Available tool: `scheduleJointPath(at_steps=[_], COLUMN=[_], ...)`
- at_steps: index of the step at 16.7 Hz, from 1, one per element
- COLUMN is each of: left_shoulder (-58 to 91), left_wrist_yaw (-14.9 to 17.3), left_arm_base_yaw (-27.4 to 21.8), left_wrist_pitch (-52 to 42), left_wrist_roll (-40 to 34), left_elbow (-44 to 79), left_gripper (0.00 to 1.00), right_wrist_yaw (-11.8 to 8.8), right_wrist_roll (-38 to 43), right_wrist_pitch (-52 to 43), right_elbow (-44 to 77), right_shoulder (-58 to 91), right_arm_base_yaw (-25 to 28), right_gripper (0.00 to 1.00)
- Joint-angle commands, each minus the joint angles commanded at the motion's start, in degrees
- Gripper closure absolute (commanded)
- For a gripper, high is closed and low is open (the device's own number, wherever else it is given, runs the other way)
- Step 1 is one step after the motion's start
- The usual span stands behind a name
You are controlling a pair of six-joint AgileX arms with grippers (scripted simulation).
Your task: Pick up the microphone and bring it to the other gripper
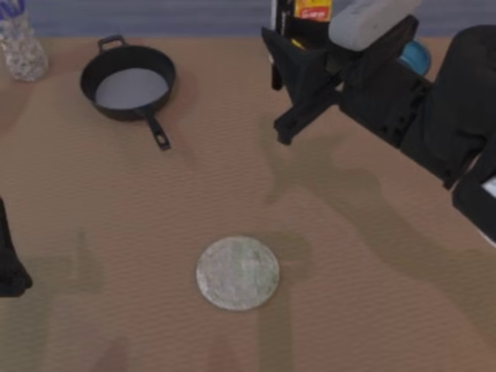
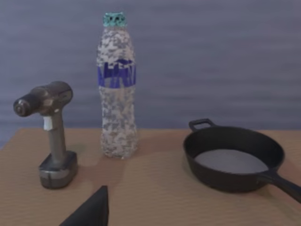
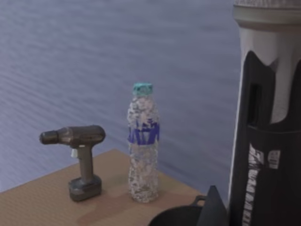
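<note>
The microphone (image 1: 370, 21) is held up off the table at the back right, its silver-grey head nearest the top camera. In the right wrist view it fills one side: a black handle with white lettering (image 3: 263, 174) under the grey head. My right gripper (image 1: 333, 74) is shut on it, and one black fingertip (image 3: 212, 207) shows just beside the handle. The other gripper, my left one, is parked at the table's left edge (image 1: 9, 267). Only one of its fingertips (image 2: 91, 209) shows in its wrist view, far to one side, with nothing held.
A black frying pan (image 1: 128, 81) lies at the back left, handle pointing toward the middle. A clear bottle (image 1: 22, 46) stands in the back-left corner, a grey drill (image 2: 51, 136) beside it. A round grey disc (image 1: 237, 273) lies front centre. A yellow-labelled item (image 1: 312, 9) and a blue object (image 1: 416, 56) sit behind my right arm.
</note>
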Motion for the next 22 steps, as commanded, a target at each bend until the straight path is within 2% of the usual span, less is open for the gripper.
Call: scheduleJointPath(at_steps=[3,6,9,17,20,22], left_shoulder=[0.10,3.91,13.22,49.15,58.09,62.07], left_wrist_yaw=[-0.04,-1.56,-4.87,-15.77,-18.83,-20.19], left_arm_base_yaw=[-0.10,-3.81,-11.64,-37.71,-45.09,-48.36], left_wrist_pitch=[0.05,1.73,5.06,15.28,18.49,20.02], left_wrist_roll=[0.01,0.21,0.63,1.96,2.30,2.48], left_elbow=[0.09,3.40,10.09,31.43,37.79,40.73], left_gripper=[0.00,0.00,0.00,0.00,0.00,0.00], right_wrist_yaw=[0.00,0.00,0.00,0.00,0.00,0.00], right_wrist_roll=[0.00,0.00,0.00,0.00,0.00,0.00], right_wrist_pitch=[0.00,0.00,0.00,0.00,0.00,0.00], right_elbow=[0.00,0.00,0.00,0.00,0.00,0.00], right_shoulder=[0.00,0.00,0.00,0.00,0.00,0.00], right_arm_base_yaw=[0.00,0.00,0.00,0.00,0.00,0.00], right_gripper=[1.00,1.00,1.00,1.00,1.00,1.00])
